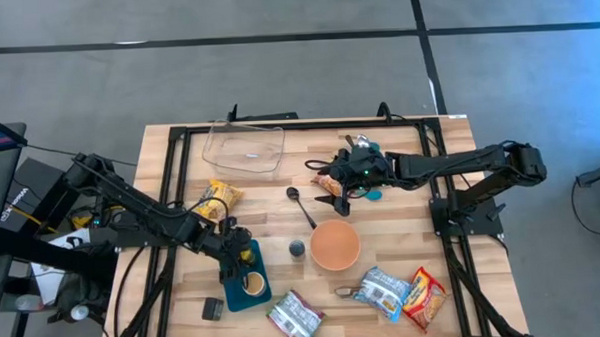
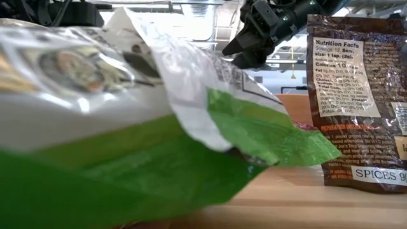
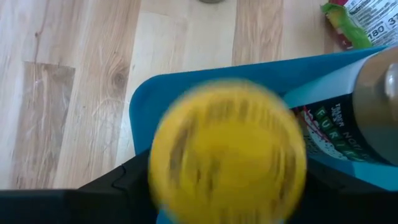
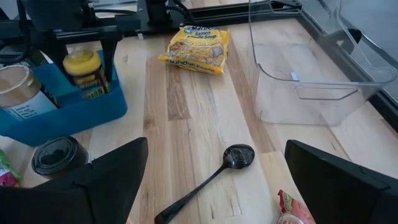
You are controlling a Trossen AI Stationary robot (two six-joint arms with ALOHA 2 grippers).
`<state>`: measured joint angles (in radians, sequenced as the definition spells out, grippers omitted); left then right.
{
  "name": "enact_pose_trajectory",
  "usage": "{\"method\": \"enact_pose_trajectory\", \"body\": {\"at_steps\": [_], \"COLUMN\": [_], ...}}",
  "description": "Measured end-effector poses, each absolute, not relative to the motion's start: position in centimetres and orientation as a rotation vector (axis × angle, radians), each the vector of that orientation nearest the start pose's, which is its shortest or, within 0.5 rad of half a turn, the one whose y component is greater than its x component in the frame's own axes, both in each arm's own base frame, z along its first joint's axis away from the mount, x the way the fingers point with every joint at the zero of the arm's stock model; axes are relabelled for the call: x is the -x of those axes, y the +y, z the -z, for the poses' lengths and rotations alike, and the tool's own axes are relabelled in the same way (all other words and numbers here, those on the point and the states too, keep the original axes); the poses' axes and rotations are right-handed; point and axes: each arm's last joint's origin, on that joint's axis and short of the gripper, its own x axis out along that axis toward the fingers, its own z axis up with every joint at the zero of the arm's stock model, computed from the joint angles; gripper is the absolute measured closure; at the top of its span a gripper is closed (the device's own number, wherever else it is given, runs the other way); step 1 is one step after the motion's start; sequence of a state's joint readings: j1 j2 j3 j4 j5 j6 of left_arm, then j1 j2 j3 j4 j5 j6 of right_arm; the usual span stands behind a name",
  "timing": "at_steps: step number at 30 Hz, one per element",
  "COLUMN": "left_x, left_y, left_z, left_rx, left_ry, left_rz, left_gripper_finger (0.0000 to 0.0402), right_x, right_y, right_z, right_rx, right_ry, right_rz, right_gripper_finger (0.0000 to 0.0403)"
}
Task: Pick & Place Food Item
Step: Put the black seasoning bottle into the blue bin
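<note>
- High view: your left gripper sits over the blue bin at the desk's front left; the right gripper hovers near the black spoon and orange bowl.
- Low view: a green-and-white packet blocks most of the picture, a spice packet beside it.
- Left wrist view: the yellow-lidded jar stands in the bin between the jaws; you cannot tell whether they touch it.
- Right wrist view: jaws spread wide, holding nothing, above the spoon; the ramen packet lies beside the clear container.

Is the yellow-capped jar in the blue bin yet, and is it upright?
In and upright: the jar stands cap-up inside the blue bin, between the left gripper's fingers.
</note>
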<state>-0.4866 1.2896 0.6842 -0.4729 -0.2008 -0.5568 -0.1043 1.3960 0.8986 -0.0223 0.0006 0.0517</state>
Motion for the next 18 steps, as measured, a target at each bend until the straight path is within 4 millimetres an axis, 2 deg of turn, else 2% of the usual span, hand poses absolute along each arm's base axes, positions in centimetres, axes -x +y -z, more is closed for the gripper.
{"method": "enact_pose_trajectory", "body": {"at_steps": [9, 18], "left_x": [-20.41, -20.15], "left_y": [-10.16, -10.11], "left_z": [-18.24, -18.93], "left_rx": [0.143, 0.182], "left_ry": [1.045, 1.035], "left_rz": [-0.029, 0.018], "left_gripper_finger": [0.0127, 0.0128], "right_x": [-30.03, -30.03], "right_y": [-3.15, -3.16], "right_z": [-25.13, -25.13], "right_rx": [-0.077, -0.078], "right_ry": [0.516, 0.517], "right_rz": [0.116, 0.116], "right_gripper_finger": [0.003, 0.003]}}
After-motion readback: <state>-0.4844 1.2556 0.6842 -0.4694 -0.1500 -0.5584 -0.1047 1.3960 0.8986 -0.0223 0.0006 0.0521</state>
